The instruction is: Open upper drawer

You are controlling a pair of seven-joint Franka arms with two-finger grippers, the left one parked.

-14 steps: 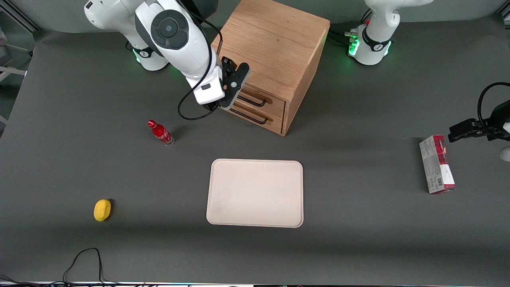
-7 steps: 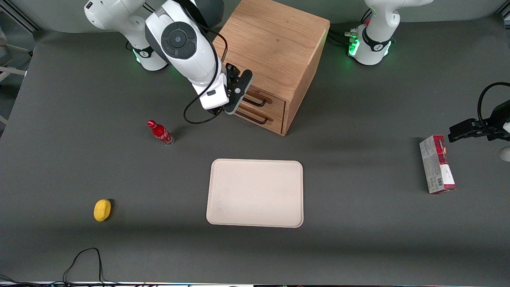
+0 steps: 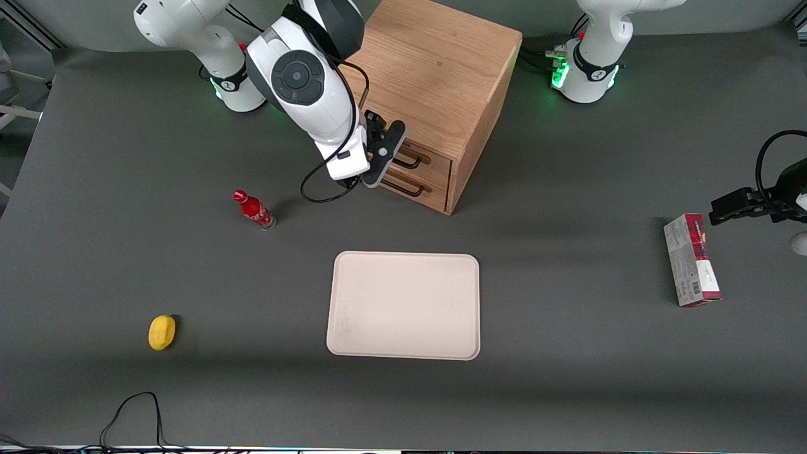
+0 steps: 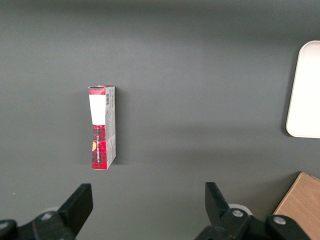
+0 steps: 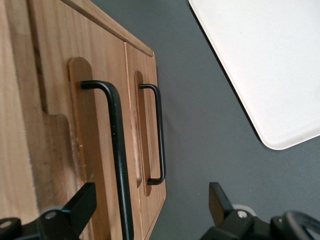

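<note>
Front view: wooden cabinet [image 3: 435,69] sits in the upper middle of the frame on the dark grey table [image 3: 567,378]. The two drawer fronts face the camera at an angle. The upper drawer [image 3: 432,159] is shut, its front flush with the cabinet face, and its black bar handle [image 3: 411,161] shows partly past the gripper. The lower drawer [image 3: 430,189] just beneath it is also shut.

The gripper [image 3: 386,151] hangs in front of the upper drawer, level with its handle and close to the drawer face, covering the end of the handle toward the working arm. In the right wrist view the gripper [image 5: 149,196] has its jaws spread wide, nothing pinched. The upper drawer's handle [image 5: 116,150] runs between them, close to one finger [image 5: 80,206], the other finger [image 5: 218,200] well apart from it over the table. Cannot tell if either finger touches the bar. The lower drawer's handle [image 5: 159,134] lies beside it.

Beige tray [image 3: 403,306] in the middle of the frame, nearer the camera than the cabinet. Red bottle [image 3: 254,210] stands toward the working arm's end; yellow lemon-like fruit [image 3: 161,331] is lower in the frame, well apart from it. Red and grey box [image 3: 691,260] lies flat toward the parked arm's end, also seen in the left wrist view [image 4: 102,127].
</note>
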